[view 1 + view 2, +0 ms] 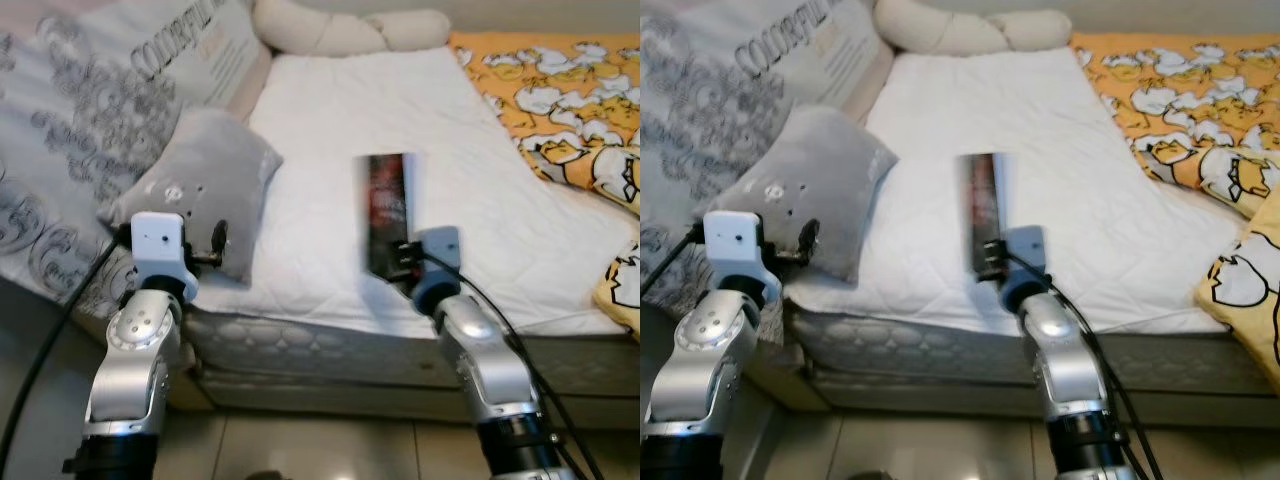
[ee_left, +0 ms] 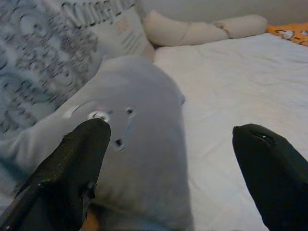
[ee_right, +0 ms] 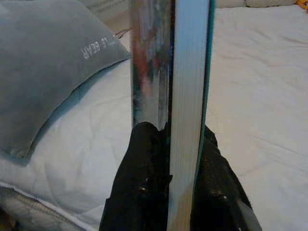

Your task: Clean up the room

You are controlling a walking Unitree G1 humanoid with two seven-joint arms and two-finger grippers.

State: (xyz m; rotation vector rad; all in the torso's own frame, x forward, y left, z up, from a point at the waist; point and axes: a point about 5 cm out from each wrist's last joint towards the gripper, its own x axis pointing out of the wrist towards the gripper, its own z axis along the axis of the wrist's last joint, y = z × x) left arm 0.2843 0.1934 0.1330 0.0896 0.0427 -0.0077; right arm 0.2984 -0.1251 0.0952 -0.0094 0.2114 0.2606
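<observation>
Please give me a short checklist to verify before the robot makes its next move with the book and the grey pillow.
1. Right tool shut on the book: ok.
2. Book held on edge, above the white mattress: ok.
3. Left tool open, fingers spread: ok.
4. Left tool at the grey pillow, not yet gripping it: ok.
5. Place to put the book away: cannot tell.
6. Firmness of the book grip: cannot tell.
</observation>
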